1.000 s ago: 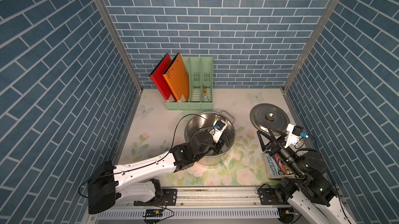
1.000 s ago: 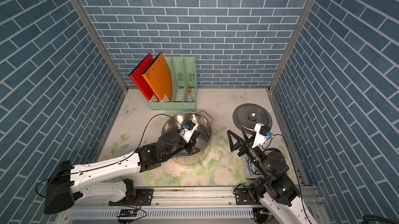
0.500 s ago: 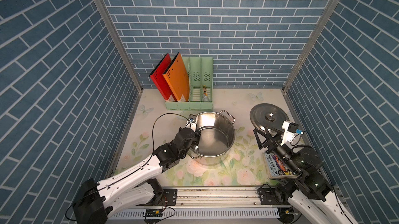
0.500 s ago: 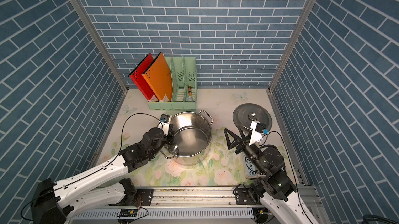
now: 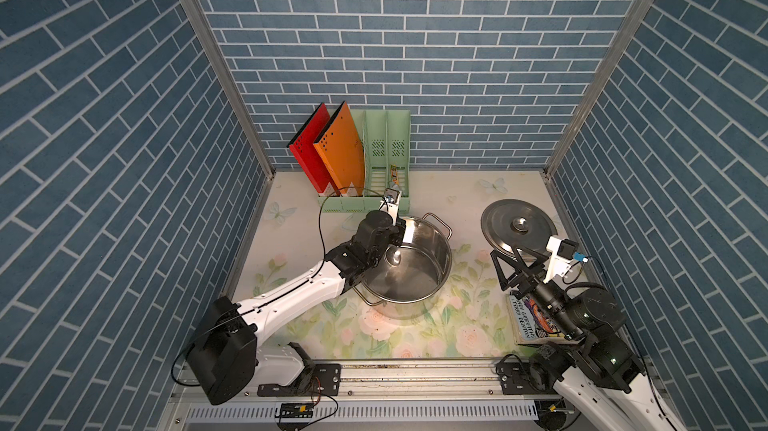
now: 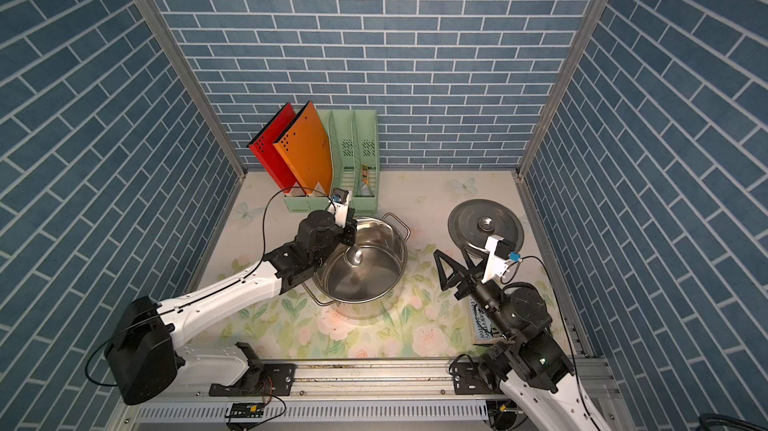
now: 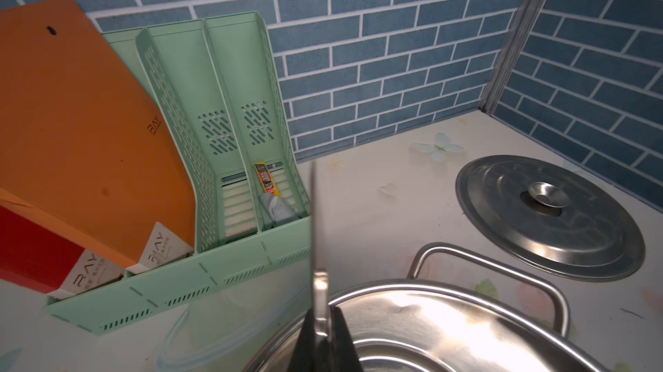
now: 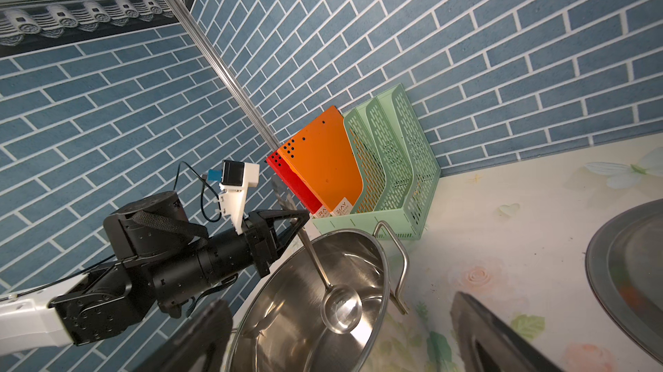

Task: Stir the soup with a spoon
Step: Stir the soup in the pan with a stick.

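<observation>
Black right gripper, raised near right, stands spread wide; its arm hides part of a book reading "TERRY DENTON". The left arm reaches from near left, its gripper pinching the spoon, bowl inside the pot. Farther, an orange folder reads "RAY".

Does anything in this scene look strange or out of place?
Yes. The round steel pot looks dry: no soup shows inside, though the left gripper holds the long grey metal spoon in it.
</observation>
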You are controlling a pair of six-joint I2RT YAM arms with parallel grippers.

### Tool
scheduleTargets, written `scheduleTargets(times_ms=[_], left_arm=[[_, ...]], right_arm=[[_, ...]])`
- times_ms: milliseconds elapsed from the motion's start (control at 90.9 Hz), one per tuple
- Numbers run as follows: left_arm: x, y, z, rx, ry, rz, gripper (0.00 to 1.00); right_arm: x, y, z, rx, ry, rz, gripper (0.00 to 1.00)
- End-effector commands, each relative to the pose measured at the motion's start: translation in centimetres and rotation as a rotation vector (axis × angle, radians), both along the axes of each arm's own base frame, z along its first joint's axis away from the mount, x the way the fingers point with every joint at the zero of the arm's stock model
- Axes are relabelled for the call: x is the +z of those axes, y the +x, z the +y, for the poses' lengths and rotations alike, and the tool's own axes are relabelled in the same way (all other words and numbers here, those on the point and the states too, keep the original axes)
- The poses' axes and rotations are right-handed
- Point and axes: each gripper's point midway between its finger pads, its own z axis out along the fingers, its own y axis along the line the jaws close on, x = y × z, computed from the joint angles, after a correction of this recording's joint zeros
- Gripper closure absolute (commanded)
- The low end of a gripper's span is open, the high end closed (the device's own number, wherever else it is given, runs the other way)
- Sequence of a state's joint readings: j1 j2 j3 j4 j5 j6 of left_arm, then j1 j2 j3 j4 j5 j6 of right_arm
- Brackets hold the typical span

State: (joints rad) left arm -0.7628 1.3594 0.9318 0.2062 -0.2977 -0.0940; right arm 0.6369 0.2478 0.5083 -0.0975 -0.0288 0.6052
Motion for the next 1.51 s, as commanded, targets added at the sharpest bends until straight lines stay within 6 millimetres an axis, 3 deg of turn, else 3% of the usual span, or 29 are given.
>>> scheduleTargets(times_ms=[0,132,308,506,726,946,1133,1320,1496], left_arm=[[2.5,-0.3,-3.4,-0.12,-0.086,-0.059,1.0],[2.8,-2.2,-7.2,-0.25,-0.098,-0.072,1.0],[2.7,-6.4,-11.1,-0.416,-0.065,-0.089,1.0],[1.1,-10.5,-11.8,-0.505,-0.001,-0.065,1.0],[-0.6,-12.8,-8.4,-0.468,0.03,-0.011,1.0],[-2.3,-13.0,-2.8,-0.309,0.079,0.029,1.0],[-3.5,-11.5,1.8,-0.132,0.132,0.056,1.0],[-3.6,-8.6,6.6,0.031,0.11,0.059,1.0],[-2.3,-5.5,7.4,0.096,0.053,0.033,1.0]], right_arm=[[1.4,-0.6,-0.9,-0.022,0.018,-0.03,0.0],[1.3,-0.8,-1.2,-0.028,0.018,-0.029,0.0],[1.3,-0.7,-1.0,-0.026,0.018,-0.03,0.0],[1.0,-0.6,-0.8,-0.017,0.02,-0.028,0.0],[0.5,-0.3,-0.4,-0.009,0.029,-0.023,0.0],[0.0,0.2,0.3,0.007,0.023,-0.013,0.0],[0.0,0.3,0.8,0.024,0.028,-0.011,0.0],[0.2,0.2,0.5,0.018,0.028,-0.015,0.0],[0.1,0.1,0.3,0.013,0.031,-0.013,0.0]])
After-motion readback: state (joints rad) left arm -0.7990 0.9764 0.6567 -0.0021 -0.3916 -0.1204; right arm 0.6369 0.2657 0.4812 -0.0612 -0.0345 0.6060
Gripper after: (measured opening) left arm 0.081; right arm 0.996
